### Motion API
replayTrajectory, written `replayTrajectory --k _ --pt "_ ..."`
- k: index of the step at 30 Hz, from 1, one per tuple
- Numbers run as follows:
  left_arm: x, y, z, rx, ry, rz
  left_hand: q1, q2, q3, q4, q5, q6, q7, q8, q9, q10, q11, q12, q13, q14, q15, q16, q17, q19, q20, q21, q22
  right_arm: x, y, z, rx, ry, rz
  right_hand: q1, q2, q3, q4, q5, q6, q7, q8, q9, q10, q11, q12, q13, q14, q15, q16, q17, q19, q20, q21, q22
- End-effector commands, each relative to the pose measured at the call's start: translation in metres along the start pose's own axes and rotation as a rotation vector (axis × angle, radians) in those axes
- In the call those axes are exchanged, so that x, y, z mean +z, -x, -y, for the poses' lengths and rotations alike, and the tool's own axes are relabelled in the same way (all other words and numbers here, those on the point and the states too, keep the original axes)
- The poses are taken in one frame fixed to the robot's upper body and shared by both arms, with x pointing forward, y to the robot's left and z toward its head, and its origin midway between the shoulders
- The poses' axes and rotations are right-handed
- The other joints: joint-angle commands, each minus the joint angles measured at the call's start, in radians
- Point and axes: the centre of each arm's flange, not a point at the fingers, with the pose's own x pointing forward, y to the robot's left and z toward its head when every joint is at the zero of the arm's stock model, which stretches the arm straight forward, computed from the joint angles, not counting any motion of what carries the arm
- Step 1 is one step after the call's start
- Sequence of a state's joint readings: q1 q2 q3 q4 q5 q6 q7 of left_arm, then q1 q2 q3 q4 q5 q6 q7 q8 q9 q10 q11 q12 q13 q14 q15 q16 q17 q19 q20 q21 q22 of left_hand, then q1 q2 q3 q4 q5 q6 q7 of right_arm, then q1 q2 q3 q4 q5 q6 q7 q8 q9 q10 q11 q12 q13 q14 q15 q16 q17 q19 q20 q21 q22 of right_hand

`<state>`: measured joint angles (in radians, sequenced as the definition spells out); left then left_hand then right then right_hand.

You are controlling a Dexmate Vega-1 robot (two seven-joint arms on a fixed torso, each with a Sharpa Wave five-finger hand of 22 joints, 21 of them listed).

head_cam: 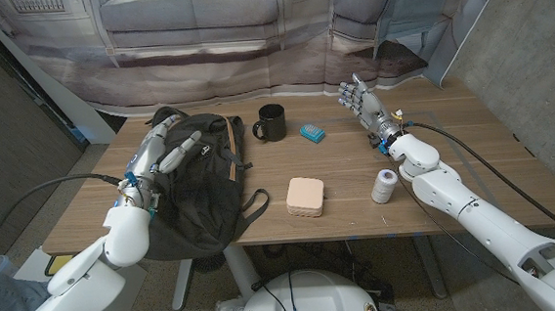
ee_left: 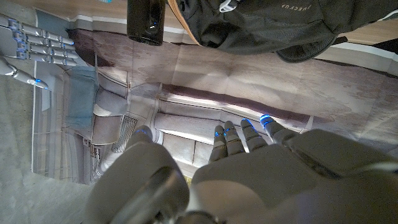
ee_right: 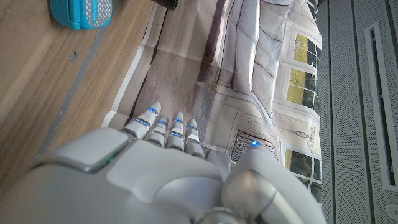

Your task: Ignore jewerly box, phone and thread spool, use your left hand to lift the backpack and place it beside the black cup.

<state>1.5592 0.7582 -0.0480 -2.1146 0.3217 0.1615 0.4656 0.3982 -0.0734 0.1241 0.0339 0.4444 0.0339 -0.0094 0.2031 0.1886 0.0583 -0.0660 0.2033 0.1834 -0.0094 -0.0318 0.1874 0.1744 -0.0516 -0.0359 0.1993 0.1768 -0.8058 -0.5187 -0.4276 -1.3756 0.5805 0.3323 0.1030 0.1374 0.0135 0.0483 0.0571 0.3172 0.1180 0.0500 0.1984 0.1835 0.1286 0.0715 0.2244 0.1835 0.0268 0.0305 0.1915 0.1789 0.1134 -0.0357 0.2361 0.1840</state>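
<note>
While the backpack [head_cam: 199, 185] lies on the table's [head_cam: 341, 225] left part, near the cup [head_cam: 270, 123], the left hand [head_cam: 164, 150] rests over it, fingers straight and gripping nothing. Right hand [head_cam: 364, 100] stands apart, fingers spread, empty. Left wrist: backpack [ee_left: 273, 25] beside cup [ee_left: 145, 20], fingers [ee_left: 233, 140] extended. Right wrist: fingers [ee_right: 165, 132] straight, phone [ee_right: 81, 12] ahead.

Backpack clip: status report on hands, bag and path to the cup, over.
Left hand open above the backpack, no grip. Right hand open, clear. Backpack down on table, black cup just beyond it. Path unobstructed.
</note>
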Motion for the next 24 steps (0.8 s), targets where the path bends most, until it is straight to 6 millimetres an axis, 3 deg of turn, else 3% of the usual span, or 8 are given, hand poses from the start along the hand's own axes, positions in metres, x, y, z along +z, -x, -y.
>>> replayTrajectory --k 1,24 --pt "-0.003 -0.005 -0.001 0.000 -0.040 -0.002 0.011 0.000 0.003 -0.007 0.012 0.002 -0.002 0.001 0.002 -0.001 -0.006 0.001 0.004 0.007 -0.003 0.002 0.006 0.003 -0.023 0.000 0.000 -0.002 0.000 -0.004 -0.006 -0.003 -0.004 0.005 0.007 -0.005 0.001 -0.001 0.009 -0.001 0.000 0.004 0.012 0.001 -0.001 0.003 0.003 0.001 -0.003 0.005 0.011 -0.012 -0.005 0.001" --pt "-0.005 0.007 0.000 0.003 -0.157 -0.038 0.026 -0.004 -0.003 -0.014 0.021 -0.004 -0.006 -0.002 0.002 -0.007 0.002 -0.002 0.004 0.006 0.001 0.001 0.006 0.004 -0.011 0.000 0.000 -0.003 -0.001 -0.007 0.005 0.002 -0.014 0.006 0.008 -0.007 0.000 -0.002 0.011 -0.002 0.000 0.004 0.012 0.001 -0.002 0.003 0.005 0.001 -0.003 0.005 0.012 -0.012 -0.008 0.001"
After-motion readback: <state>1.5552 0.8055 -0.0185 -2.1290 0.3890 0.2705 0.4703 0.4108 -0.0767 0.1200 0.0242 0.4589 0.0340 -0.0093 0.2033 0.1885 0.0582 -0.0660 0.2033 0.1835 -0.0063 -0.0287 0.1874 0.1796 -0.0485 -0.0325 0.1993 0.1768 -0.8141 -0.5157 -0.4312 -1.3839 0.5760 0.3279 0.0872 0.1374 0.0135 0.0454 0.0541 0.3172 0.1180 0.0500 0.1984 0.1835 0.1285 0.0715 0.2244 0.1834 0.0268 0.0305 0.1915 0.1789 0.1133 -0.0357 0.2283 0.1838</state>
